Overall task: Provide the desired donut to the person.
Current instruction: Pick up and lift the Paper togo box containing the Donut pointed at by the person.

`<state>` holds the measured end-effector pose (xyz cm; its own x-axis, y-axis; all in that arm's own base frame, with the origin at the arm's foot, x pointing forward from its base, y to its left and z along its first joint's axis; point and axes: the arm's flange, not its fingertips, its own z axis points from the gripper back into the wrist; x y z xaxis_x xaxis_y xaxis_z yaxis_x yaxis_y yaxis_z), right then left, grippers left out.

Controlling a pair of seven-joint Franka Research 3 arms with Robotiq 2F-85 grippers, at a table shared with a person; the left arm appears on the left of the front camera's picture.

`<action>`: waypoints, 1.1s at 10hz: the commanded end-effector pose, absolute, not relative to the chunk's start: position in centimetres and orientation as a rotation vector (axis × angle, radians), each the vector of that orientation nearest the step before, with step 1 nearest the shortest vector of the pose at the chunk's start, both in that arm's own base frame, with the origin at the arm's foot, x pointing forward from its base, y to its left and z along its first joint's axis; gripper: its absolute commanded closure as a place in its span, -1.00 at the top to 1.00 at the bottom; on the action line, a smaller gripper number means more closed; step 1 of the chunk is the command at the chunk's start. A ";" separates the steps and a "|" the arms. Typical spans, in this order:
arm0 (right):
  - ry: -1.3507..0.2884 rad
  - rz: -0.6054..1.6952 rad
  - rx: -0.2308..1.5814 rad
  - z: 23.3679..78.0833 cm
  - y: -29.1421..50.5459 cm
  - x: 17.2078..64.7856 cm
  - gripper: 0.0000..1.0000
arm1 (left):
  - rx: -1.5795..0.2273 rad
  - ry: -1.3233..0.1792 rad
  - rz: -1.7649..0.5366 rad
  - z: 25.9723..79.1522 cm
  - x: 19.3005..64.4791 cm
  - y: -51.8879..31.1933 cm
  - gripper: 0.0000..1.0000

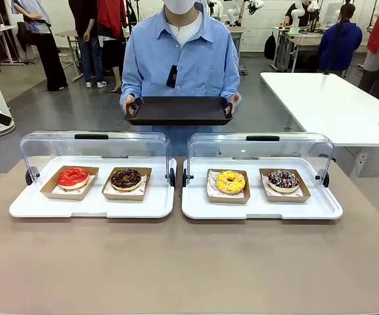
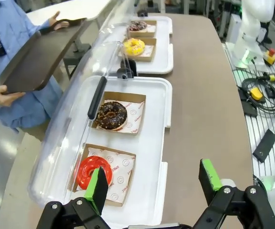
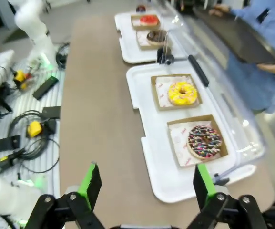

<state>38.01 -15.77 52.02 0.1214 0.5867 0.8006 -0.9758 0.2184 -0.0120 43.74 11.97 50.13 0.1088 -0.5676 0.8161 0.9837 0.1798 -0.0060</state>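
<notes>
Front view, middle of frame: soft, squashy donuts [image 1: 126,178]; best held by paper tray [image 1: 127,195] edge. Wide-spread jaws on left gripper [image 2: 154,179], right gripper [image 3: 147,179].

The person [image 1: 179,59] wears a light blue shirt over white and holds a black tray [image 1: 178,110]. On the grey-brown table [image 1: 176,269], the left tray [image 1: 90,207] and right tray [image 1: 261,210] are white, and the boxes [image 1: 48,189] are brown. From left to right:

- The red donut [image 1: 73,177] is glossy.
- The chocolate donut [image 1: 126,178] has pale speckles.
- The yellow donut [image 1: 230,182] has coloured flecks.
- The dark donut [image 1: 283,180] has pink and white sprinkles.

The left gripper [image 2: 152,174] and right gripper [image 3: 146,172] are black with green pads.
</notes>
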 end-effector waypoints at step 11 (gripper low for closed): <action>-0.866 1.307 0.803 51.9 -17.7 36.0 1.00 | -0.692 -0.844 -1.214 50.2 43.1 14.6 1.00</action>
<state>36.08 -18.27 51.71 0.0820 0.4700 0.8788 -0.9940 0.1022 0.0381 43.01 14.27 50.47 0.1146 -0.4949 0.8613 0.9790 0.2035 -0.0133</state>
